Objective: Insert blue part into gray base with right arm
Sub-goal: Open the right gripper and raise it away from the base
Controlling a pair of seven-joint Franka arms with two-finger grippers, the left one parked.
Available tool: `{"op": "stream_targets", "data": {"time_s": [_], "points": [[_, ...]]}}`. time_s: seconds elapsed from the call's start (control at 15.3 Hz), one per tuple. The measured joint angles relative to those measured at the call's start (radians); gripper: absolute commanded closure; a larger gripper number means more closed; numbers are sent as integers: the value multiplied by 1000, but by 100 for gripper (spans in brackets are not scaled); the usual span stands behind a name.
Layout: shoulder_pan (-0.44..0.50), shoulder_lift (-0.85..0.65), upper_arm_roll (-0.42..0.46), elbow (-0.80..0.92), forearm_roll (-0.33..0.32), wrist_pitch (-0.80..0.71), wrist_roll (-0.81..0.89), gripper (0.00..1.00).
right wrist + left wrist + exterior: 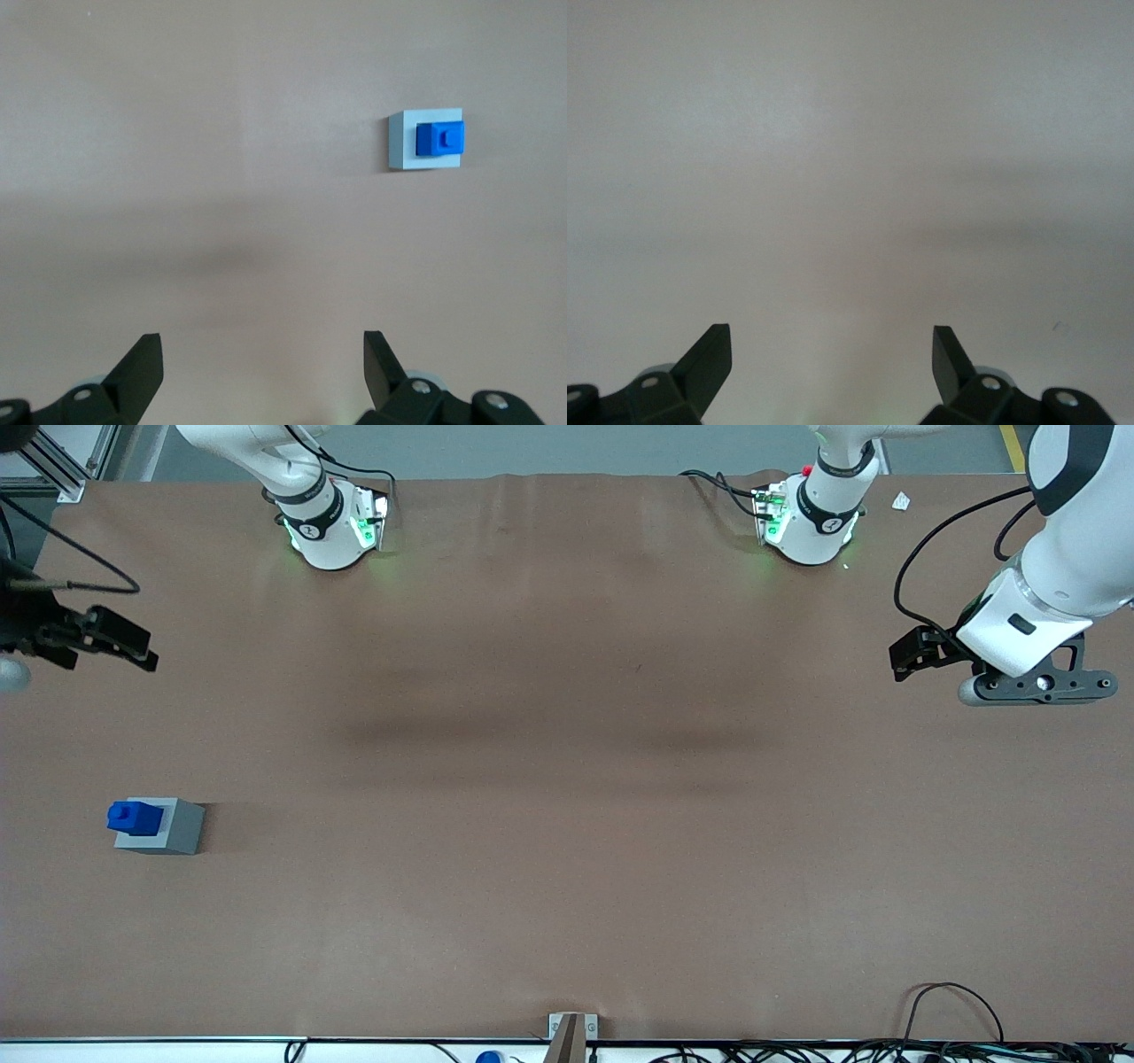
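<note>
The blue part (135, 817) stands on the top of the gray base (177, 828), sticking up from its middle, toward the working arm's end of the table. Both show in the right wrist view: the blue part (440, 139) sits centred on the gray base (400, 142), notch up. My right gripper (142, 651) hangs above the table, farther from the front camera than the base and well apart from it. In the wrist view the gripper (263, 354) is open and empty, with only bare brown table between the fingers.
The two arm bases (332, 531) (811, 522) stand at the table edge farthest from the front camera. A small white scrap (900, 501) lies near the parked arm's base. A metal bracket (571, 1032) and cables (952, 1010) sit at the nearest edge.
</note>
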Motion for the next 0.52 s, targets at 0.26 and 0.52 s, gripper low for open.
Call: {"op": "stream_targets", "data": {"time_s": [0.26,0.52], "points": [[0,-65,-5,-67,0,8,0,0],[0,-66,-11,-63,0,24,0,0]]}}
